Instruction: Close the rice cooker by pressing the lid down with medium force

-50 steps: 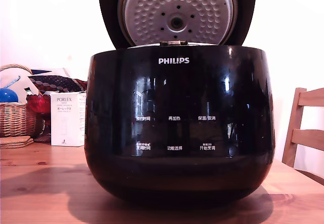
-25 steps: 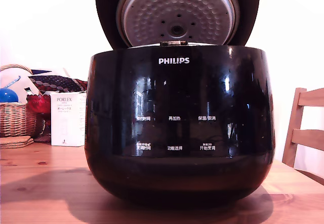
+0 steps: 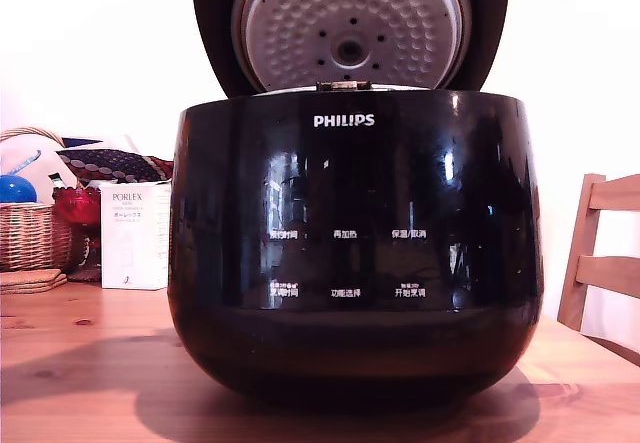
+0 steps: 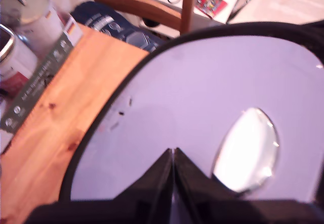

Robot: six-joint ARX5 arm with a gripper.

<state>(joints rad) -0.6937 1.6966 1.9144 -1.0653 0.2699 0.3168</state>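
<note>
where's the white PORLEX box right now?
Exterior view's left: the white PORLEX box stands upright on the table, between the wicker basket and the rice cooker.

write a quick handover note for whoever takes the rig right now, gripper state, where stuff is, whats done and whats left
Gripper: fingertips shut together, holding nothing, right at the glossy outer face of the lid; contact can't be confirmed.
Rice cooker: on the wooden table, front facing the exterior camera.
Lid: raised near upright, dimpled underside showing.
Done: gripper placed behind the lid.
Left: push the lid down until it closes.
</note>
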